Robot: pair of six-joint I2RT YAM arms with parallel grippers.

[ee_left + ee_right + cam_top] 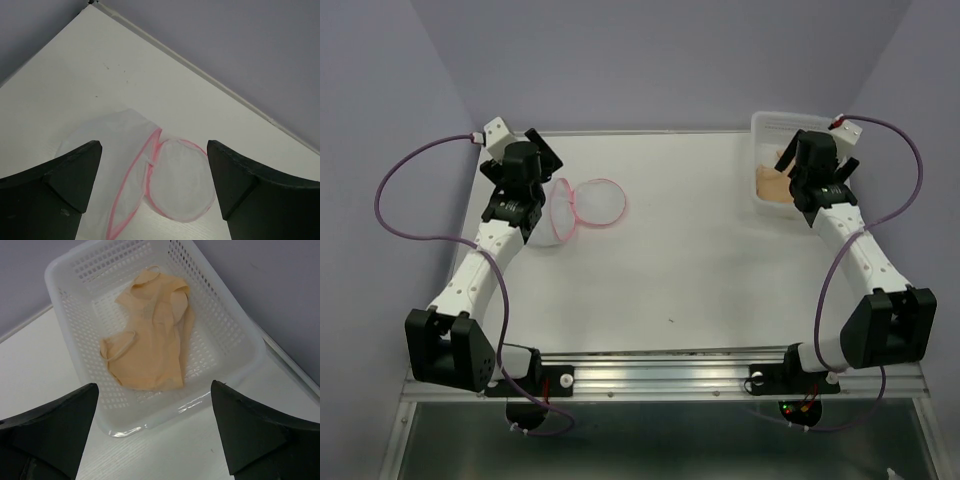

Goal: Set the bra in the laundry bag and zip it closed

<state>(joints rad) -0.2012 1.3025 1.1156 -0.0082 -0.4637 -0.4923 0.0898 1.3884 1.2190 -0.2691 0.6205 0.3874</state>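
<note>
1. When everything on the table (700, 260) is counted, it comes to one bra (147, 345), one laundry bag (582, 208), one white perforated basket (75, 325) and two grippers.
2. The bra lies crumpled on the floor of the basket, which sits at the far right corner of the table.
3. The laundry bag lies flat near the far left corner, well apart from the basket. It shows two round pink-trimmed rims side by side.
4. The right gripper (154, 386) hovers over the near rim of the basket with its fingers spread wide and nothing between them.
5. The left gripper (154, 145) hangs above the bag, equally wide apart and empty.
6. Seen from overhead, the bra is only a peach patch partly hidden by the right arm. The right wrist view shows the whole garment, with cups and thin looped straps.
7. The left wrist view shows the bag's translucent mesh and a small tab on the pink edge, possibly the zipper pull.
</note>
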